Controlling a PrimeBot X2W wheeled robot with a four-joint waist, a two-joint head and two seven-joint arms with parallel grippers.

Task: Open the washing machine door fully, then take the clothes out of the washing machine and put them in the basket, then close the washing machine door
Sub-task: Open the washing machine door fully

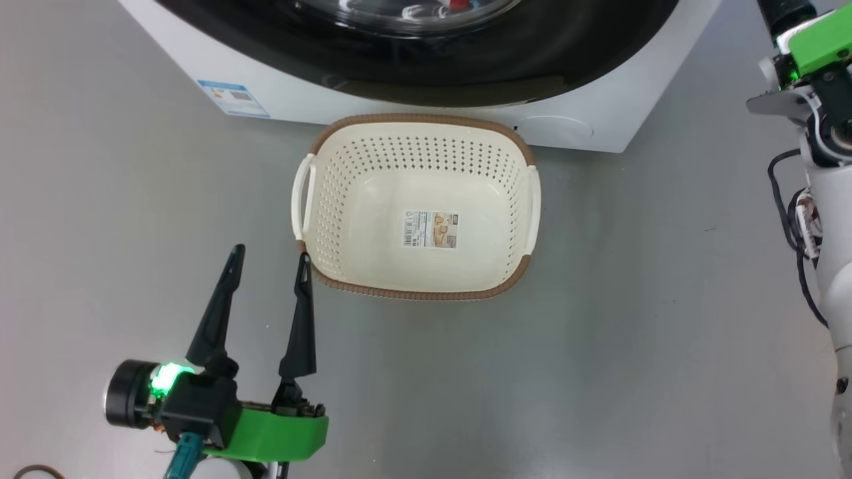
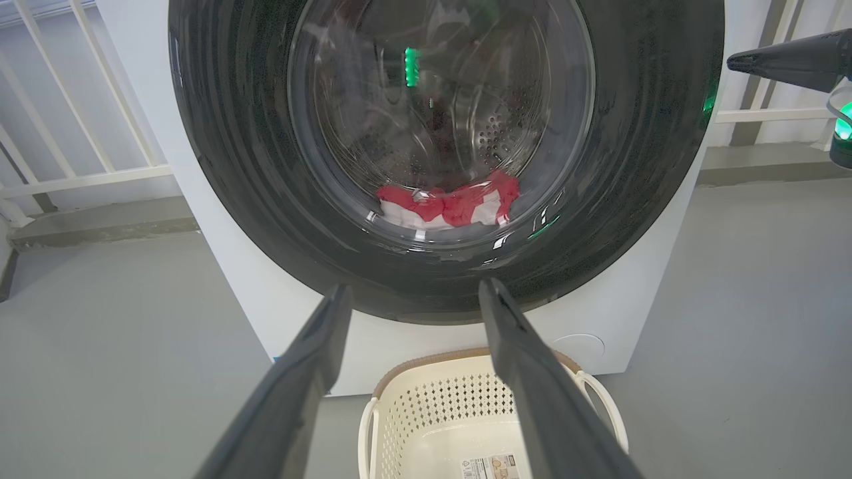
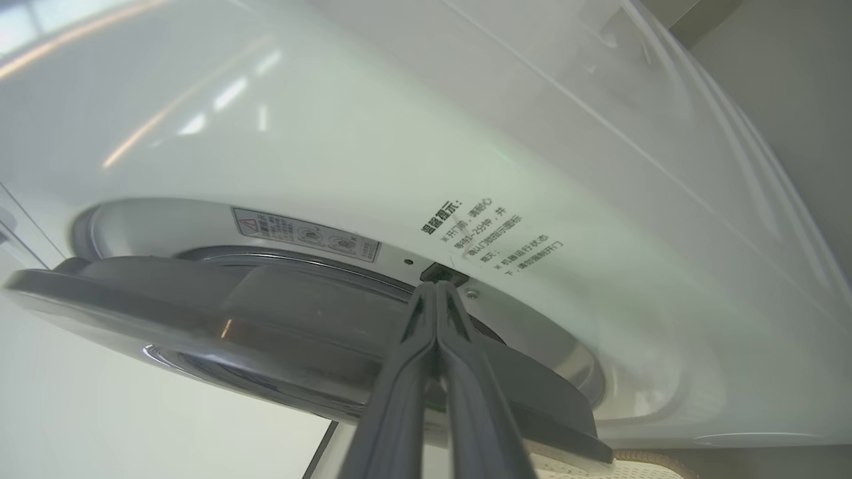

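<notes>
Door: opening step in hand. Right gripper: fingers pressed together, empty, tips at latch slot. Left gripper: spread wide, empty, near basket. Next: swing door wide.

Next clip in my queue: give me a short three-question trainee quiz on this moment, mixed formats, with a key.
1. True or false: the basket already holds the clothes.
2. Multiple choice: the left gripper is A) open and holding nothing, B) shut on a garment, C) clamped on a basket handle.
3. Fill in: the right gripper, its two fingers ____, reaches to the rim of the washing machine door.

Key: 1 false; 2 A; 3 shut.
</notes>
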